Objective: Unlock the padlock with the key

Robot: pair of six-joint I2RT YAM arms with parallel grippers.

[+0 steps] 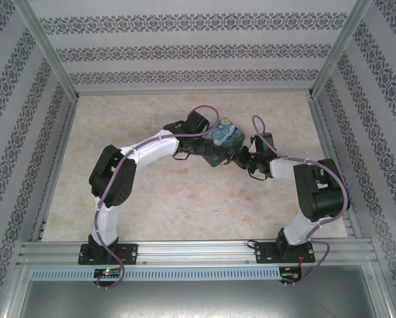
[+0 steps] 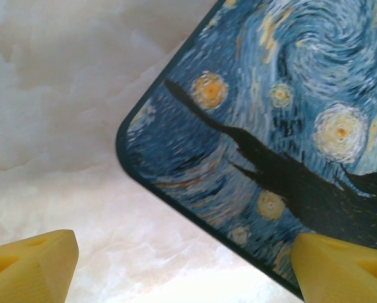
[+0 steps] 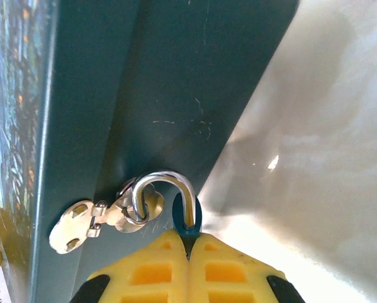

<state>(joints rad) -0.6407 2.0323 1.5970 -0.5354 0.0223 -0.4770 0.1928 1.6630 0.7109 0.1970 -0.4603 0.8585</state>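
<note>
**Top view.** The tin box (image 1: 223, 140), painted with a blue-and-yellow night sky, lies near the centre of the marbled bench (image 1: 184, 205), turned corner-on. The two arms curve in on it, the left from the box's 9 o'clock side and the right from its 4 o'clock side.

**Left wrist view.** The left hand (image 2: 185, 274) stands with its yellow fingertips (image 2: 27, 268) wide apart, clamped on nothing. A rounded corner of the box's lid points to 9 o'clock, and the lid spreads from 12 to 4 o'clock. The fingertip at 5 o'clock overlaps the lid's edge.

**Right wrist view.** The right hand (image 3: 189, 246) has its fingers pressed together at 6 o'clock, pinching the small blue padlock (image 3: 188, 224). Only a sliver of the padlock's body shows between the tips. The silver shackle (image 3: 169, 183) arches toward 12 o'clock and passes through the ring of the hasp (image 3: 90, 221) at its 8 o'clock, on the box's dark teal side wall. Whether the shackle is latched cannot be told.
</note>
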